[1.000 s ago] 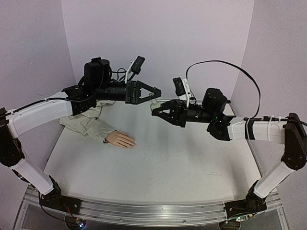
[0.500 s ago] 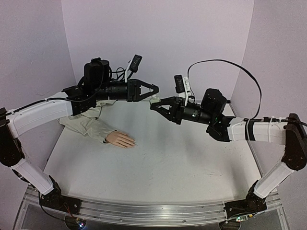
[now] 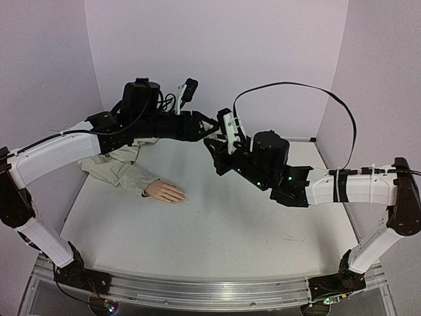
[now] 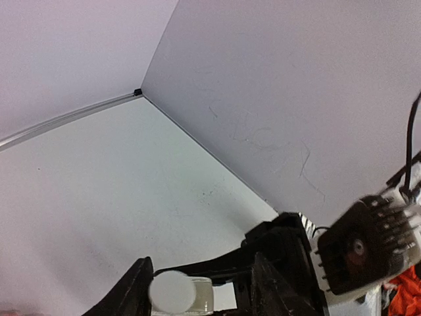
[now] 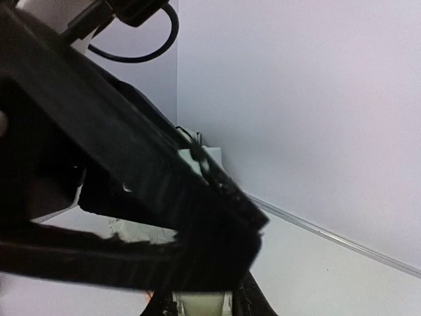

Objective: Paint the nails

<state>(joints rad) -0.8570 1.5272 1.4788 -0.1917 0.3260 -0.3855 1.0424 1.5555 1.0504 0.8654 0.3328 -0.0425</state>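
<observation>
Shows the mannequin hand point(image 3: 166, 191) lying flat on the left side of the white counter point(image 3: 217, 237), long axis running from the beige sleeve point(image 3: 118, 172) at far left to the fingertips, pointing right and slightly toward the arm bases. Leaves the nails point(image 3: 182, 195) too small to make out, well apart from both arms. Finds hand and sleeve unmoved from a second ago, but the right arm point(image 3: 355, 184) swung leftward since then with its wrist rolled over, keeping the two sets of jaws together in mid-air above the far middle of the counter. Catches the left arm point(image 3: 59, 150) stretched rightward over the sleeve, forearm roughly level, and the right arm reaching left across the counter. Places a small white bottle point(image 4: 176, 293) between the left jaws, round cap end facing that wrist camera; cannot tell whether those jaws press it or merely straddle it. Has the right jaws closed, clamped on the bottle's body.
</observation>
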